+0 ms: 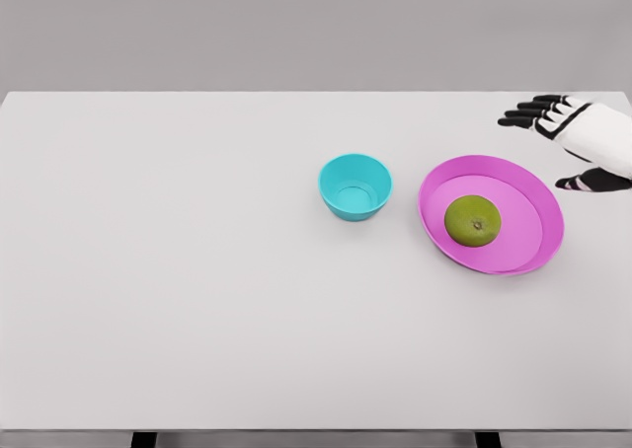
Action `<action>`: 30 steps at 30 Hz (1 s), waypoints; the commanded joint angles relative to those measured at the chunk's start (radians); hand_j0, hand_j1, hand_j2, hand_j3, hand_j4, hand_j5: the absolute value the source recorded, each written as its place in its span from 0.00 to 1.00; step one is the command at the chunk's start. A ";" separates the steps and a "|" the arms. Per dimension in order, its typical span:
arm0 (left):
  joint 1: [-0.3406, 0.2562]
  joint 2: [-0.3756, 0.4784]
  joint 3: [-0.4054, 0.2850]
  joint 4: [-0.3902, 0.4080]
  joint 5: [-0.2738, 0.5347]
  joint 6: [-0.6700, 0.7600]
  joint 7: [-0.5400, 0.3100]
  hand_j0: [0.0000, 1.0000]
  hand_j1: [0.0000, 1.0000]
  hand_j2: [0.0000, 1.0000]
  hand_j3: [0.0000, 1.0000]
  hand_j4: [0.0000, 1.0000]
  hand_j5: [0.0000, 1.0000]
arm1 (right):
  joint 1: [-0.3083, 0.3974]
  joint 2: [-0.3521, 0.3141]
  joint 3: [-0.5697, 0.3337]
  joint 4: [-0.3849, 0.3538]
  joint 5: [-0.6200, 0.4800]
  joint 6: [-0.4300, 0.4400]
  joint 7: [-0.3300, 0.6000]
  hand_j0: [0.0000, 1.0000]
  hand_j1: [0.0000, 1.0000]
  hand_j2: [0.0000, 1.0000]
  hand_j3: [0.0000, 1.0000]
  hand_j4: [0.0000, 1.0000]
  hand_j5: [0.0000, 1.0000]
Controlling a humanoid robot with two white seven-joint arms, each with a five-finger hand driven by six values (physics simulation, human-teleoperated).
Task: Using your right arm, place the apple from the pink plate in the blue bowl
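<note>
A green apple (472, 220) lies in the middle of the pink plate (528, 186) on the right part of the white table. The blue bowl (355, 186) stands upright and holds nothing, just left of the plate. My right hand (553, 137) hovers at the right edge, up and to the right of the plate, apart from the apple. Its black fingers (523, 112) are spread and point left, with the thumb (591, 181) lower, above the plate's far right rim. It holds nothing. The left arm does not show.
The white table (197, 270) spans nearly the whole view, with its front edge along the bottom. A grey wall rises behind its far edge.
</note>
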 commanded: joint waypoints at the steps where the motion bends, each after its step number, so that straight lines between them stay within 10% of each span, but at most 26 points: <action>1: 0.000 0.000 0.000 0.000 -0.001 0.000 0.001 1.00 1.00 1.00 1.00 1.00 1.00 | 0.000 -0.001 0.010 -0.005 -0.007 0.000 0.001 1.00 1.00 1.00 1.00 1.00 1.00; 6: 0.000 0.000 0.000 0.000 0.001 0.000 -0.001 1.00 1.00 1.00 1.00 1.00 1.00 | 0.009 -0.001 0.061 -0.020 -0.010 0.000 0.004 1.00 1.00 1.00 1.00 1.00 1.00; 9: 0.000 0.000 0.000 -0.001 0.001 0.001 -0.001 1.00 1.00 1.00 1.00 1.00 1.00 | -0.011 0.018 0.050 -0.031 -0.008 0.000 0.333 1.00 1.00 1.00 1.00 1.00 1.00; 13: 0.000 0.000 0.000 0.000 0.001 0.000 -0.001 1.00 1.00 1.00 1.00 1.00 1.00 | -0.089 0.079 0.059 -0.026 -0.008 0.000 0.506 1.00 1.00 1.00 1.00 1.00 1.00; 30: 0.000 0.000 0.000 0.000 0.001 0.000 -0.001 1.00 1.00 1.00 1.00 1.00 1.00 | -0.176 0.203 0.162 0.061 -0.004 0.000 0.506 1.00 1.00 1.00 1.00 1.00 1.00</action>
